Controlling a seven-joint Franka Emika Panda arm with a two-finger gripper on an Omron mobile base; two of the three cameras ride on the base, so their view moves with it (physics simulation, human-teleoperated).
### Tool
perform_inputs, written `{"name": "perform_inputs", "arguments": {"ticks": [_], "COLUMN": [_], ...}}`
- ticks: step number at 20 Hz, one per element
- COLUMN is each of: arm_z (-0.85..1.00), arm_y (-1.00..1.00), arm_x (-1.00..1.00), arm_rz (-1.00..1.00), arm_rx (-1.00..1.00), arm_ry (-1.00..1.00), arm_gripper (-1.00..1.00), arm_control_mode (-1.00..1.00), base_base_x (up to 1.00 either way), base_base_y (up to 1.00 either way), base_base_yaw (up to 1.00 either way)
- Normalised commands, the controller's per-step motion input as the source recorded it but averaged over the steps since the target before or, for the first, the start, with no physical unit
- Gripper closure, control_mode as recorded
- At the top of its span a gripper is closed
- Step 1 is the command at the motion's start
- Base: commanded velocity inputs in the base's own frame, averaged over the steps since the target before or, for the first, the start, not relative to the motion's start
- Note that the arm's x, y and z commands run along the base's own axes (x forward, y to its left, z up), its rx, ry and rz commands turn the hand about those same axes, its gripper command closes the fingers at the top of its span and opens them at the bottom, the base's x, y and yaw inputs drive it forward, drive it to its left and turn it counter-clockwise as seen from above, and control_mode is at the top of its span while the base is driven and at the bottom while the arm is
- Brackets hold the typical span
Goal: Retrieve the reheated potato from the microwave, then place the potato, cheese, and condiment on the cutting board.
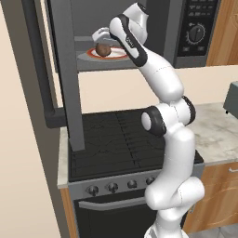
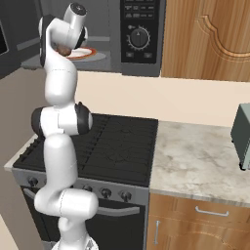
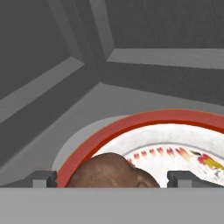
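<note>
The microwave (image 1: pixel 195 32) hangs above the stove with its door (image 1: pixel 69 83) swung open to the left. Inside, the brown potato (image 1: pixel 103 49) sits on a white plate with a red rim (image 1: pixel 118 55). My gripper (image 1: pixel 99 40) reaches into the cavity just above the potato. In the hand view the potato (image 3: pixel 109 170) lies low between my two fingertips (image 3: pixel 43 178), which stand wide apart on either side of it; the gripper (image 3: pixel 113 178) is open and grips nothing. The plate (image 3: pixel 144 120) fills the floor ahead. The cheese, condiment and cutting board are out of view.
A black stove (image 1: pixel 116 139) stands below the microwave, with knobs along its front. A marble counter (image 2: pixel 195 166) runs to the right and bears a dark grey-green toaster oven (image 2: pixel 241 134). Wooden cabinets (image 2: pixel 205 39) hang to the right of the microwave panel (image 2: pixel 139 34).
</note>
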Motion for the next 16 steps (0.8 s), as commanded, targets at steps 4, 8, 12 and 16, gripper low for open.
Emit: {"name": "perform_inputs", "arguments": {"ticks": [4, 8, 12, 16], "arm_z": [-0.15, -0.05, 0.00, 0.00], "arm_y": [0.00, 0.00, 0.00, -0.01], "arm_x": [-0.07, -0.12, -0.08, -0.17], "arm_rz": [0.00, 0.00, 0.00, 0.00], "arm_rx": [-0.05, -0.03, -0.03, -0.01], "arm_ry": [-0.04, -0.08, -0.12, -0.12], "arm_gripper": [-1.00, -1.00, -1.00, -1.00], "arm_control_mode": [-1.00, -1.00, -1.00, -1.00], "base_base_x": [0.00, 0.00, 0.00, 0.00], "base_base_y": [0.00, 0.00, 0.00, 0.00], "base_base_yaw": [0.00, 0.00, 0.00, 0.00]}}
